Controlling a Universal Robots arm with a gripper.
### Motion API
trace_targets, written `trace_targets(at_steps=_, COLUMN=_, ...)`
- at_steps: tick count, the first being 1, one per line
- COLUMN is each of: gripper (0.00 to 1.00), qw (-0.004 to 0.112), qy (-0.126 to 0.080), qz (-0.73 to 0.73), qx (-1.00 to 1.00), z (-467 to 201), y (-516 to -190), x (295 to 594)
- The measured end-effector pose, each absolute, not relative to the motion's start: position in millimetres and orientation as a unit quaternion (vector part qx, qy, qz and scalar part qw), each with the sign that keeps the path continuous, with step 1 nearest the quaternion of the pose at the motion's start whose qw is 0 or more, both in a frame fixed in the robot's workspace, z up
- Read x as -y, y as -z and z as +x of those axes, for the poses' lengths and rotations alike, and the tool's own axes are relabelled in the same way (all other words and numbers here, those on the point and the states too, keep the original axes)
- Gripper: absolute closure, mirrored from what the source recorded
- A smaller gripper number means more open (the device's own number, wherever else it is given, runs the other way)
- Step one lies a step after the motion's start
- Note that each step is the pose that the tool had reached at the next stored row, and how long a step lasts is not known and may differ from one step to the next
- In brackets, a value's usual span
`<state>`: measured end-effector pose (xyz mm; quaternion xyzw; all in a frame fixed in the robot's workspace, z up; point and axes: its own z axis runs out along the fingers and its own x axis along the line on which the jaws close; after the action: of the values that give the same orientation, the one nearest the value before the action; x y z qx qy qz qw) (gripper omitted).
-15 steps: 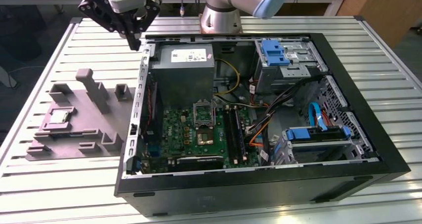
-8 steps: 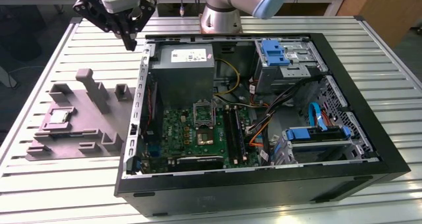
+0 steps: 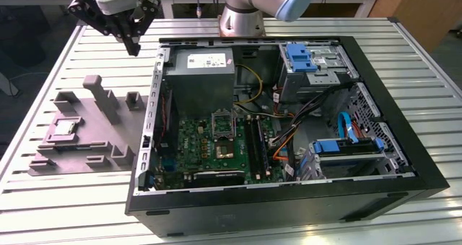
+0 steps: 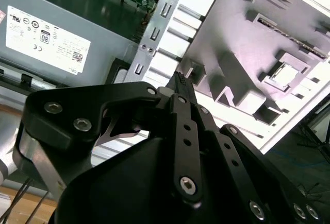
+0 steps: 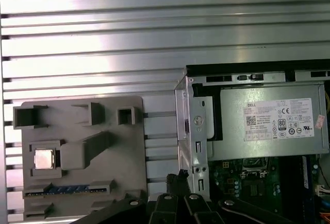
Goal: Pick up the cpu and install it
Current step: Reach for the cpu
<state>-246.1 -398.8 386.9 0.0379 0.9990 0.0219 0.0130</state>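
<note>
One cpu (image 5: pixel 44 159): small, square, flat, pale silvery.

The exterior view looks down over the case (image 3: pixel 289 202); both wrist views, probably nearer, share the tray (image 5: pixel 124 172) (image 4: pixel 232 23).

Cpu (image 3: pixel 64 128) in tray (image 3: pixel 97 139) on table (image 3: pixel 65 202), tray beside computer case (image 3: pixel 289 204) (on the exterior view's left).

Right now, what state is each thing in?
cpu: lying flat in a tray pocket, not gripped.
gripper: shut, holding nothing, clear of the cpu.
tray: lying flat beside the computer case.
computer case: on its side, open, motherboard exposed.
</note>
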Motion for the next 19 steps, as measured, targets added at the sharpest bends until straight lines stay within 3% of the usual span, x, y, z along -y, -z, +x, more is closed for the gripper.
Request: trace_targets(at_steps=19, gripper=0.89, qw=0.013, qy=-0.022, qz=0.038, qx=-0.999, z=-254.6, y=-386.5, x=398.8)
